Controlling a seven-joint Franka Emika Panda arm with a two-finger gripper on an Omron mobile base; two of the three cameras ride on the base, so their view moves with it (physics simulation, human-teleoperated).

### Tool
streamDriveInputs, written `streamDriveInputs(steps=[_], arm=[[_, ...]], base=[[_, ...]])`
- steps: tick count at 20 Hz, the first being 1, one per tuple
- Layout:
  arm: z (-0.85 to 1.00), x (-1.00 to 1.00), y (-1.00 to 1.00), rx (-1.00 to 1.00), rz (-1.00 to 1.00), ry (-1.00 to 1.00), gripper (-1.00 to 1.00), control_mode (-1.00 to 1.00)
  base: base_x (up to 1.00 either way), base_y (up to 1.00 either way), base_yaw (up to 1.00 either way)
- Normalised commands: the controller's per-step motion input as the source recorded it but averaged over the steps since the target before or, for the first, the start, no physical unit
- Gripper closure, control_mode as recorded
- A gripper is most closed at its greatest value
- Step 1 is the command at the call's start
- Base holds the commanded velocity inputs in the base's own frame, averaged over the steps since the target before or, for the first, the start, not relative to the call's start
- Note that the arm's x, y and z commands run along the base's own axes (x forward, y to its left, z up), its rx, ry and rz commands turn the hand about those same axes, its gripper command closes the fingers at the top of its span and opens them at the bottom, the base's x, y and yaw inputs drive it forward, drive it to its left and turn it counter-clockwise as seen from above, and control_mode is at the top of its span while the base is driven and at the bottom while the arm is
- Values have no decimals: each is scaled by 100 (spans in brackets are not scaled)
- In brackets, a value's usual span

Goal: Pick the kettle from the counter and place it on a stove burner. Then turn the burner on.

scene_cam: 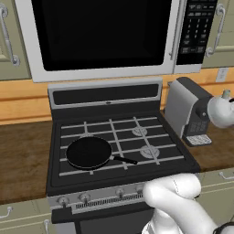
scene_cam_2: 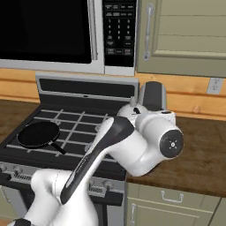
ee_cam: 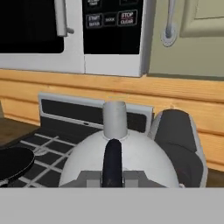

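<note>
I have the gripper (ee_cam: 113,180) pinched on the dark arched handle of the squat white-silver kettle (ee_cam: 127,157) — rigid, slick-domed, likely light — near the stove's right edge.

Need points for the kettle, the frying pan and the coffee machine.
kettle (ee_cam: 131,157): hand view, on the white dome right of its dark handle.
frying pan (scene_cam: 88,152): left base view, middle of the black pan bowl on the stove.
coffee machine (scene_cam: 179,107): left base view, on its grey side panel.
</note>
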Motion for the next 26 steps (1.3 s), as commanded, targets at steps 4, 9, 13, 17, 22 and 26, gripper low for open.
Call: streamDriveInputs(steps=[4, 9, 13, 17, 22, 26], arm=[[13, 0, 100, -15, 7, 32, 100, -100], [-16, 18, 100, -13, 9, 39, 100, -100], [-55, 24, 99, -1, 9, 33, 100, -100], [-75, 32, 72, 0, 11, 18, 100, -100], [-98, 74, 77, 0, 0, 1, 100, -100], [-69, 66, 57, -4, 0, 0, 100, -100]], base=[[0, 0, 0], [0, 0, 0], [0, 0, 0], [0, 0, 0], [0, 0, 0], [0, 0, 0]])
